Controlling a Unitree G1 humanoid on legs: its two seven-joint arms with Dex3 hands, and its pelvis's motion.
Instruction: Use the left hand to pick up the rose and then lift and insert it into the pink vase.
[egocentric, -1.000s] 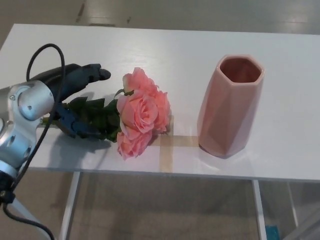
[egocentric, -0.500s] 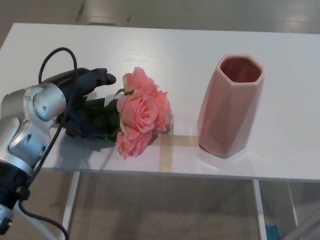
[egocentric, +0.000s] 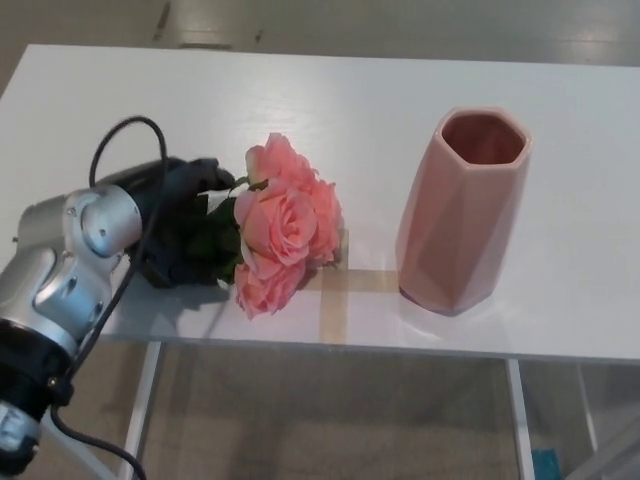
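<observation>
Rose (egocentric: 285, 230): lies on tabletop (egocentric: 400, 100), blooms toward vase (egocentric: 460, 210), well apart from it.
Left hand (egocentric: 185, 225): fingers wrapped around leafy stem, just left of blooms.
Tabletop: white, tape cross (egocentric: 335, 290) at front edge.
Room: grey floor (egocentric: 350, 25).

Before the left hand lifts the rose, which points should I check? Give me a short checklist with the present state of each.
1. Left hand is at the stem end of the rose: ok.
2. Fingers fully closed on the stems: cannot tell, the leaves hide the contact.
3. The rose lies on the white table, not yet lifted: ok.
4. Pink vase stands upright, its mouth open and unobstructed: ok.
5. Bare table between the blooms and the vase, nothing in the way: ok.
6. Right hand out of the way: ok, it is not in view.
</observation>
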